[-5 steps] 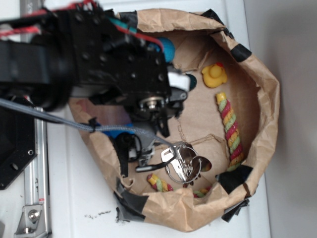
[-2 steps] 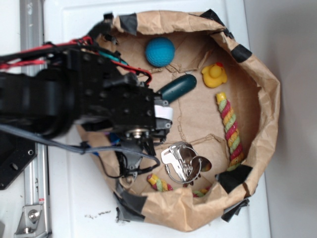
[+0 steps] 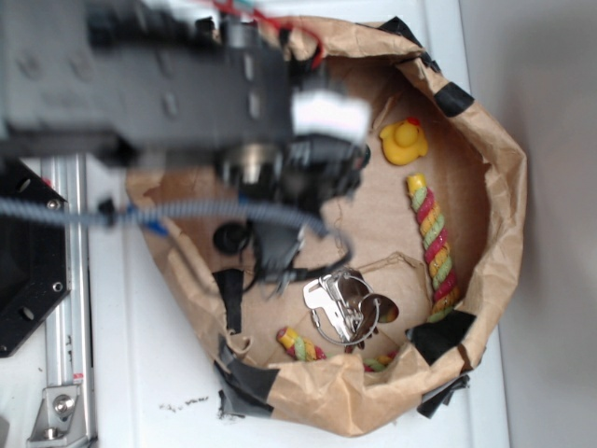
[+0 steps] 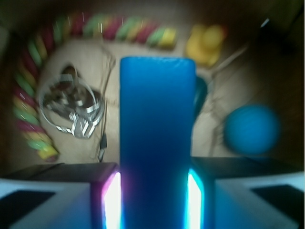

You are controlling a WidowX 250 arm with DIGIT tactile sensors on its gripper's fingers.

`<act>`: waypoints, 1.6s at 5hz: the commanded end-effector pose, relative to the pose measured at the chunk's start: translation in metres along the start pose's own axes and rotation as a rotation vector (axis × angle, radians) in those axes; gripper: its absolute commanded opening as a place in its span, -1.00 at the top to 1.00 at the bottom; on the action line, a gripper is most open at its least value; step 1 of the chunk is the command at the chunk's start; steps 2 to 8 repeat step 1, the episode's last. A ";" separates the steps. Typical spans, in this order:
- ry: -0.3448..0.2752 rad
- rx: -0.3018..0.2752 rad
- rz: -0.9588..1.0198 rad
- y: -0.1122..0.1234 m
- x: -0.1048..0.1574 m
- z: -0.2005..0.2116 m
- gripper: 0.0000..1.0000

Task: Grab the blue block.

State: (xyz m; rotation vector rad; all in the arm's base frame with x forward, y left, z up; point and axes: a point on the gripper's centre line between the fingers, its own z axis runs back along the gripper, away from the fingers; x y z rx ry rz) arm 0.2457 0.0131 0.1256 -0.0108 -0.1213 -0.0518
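In the wrist view the blue block (image 4: 157, 124), a long flat-faced bright blue bar, stands out from between my two fingers. My gripper (image 4: 157, 177) is shut on it, one pad (image 4: 110, 198) pressed to each long side. The block hangs above the brown paper floor and touches nothing else. The exterior view shows only my blurred black arm (image 3: 187, 84) over the left of the bag; the block is hidden behind it there.
A torn brown paper bag (image 3: 499, 187) walls everything in. Inside lie a blue ball (image 4: 251, 129), a dark teal capsule (image 4: 200, 95), a yellow duck (image 3: 403, 140), a striped rope (image 3: 434, 247) and a metal key ring (image 3: 345, 306).
My arm has swung toward the top of the exterior view and looms larger and blurred. It now covers the ball and the capsule, which showed 0.4 s ago.
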 end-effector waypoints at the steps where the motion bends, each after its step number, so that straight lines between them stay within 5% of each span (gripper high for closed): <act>1: 0.025 -0.019 -0.014 0.003 0.014 0.025 1.00; 8: 0.025 -0.019 -0.014 0.003 0.014 0.025 1.00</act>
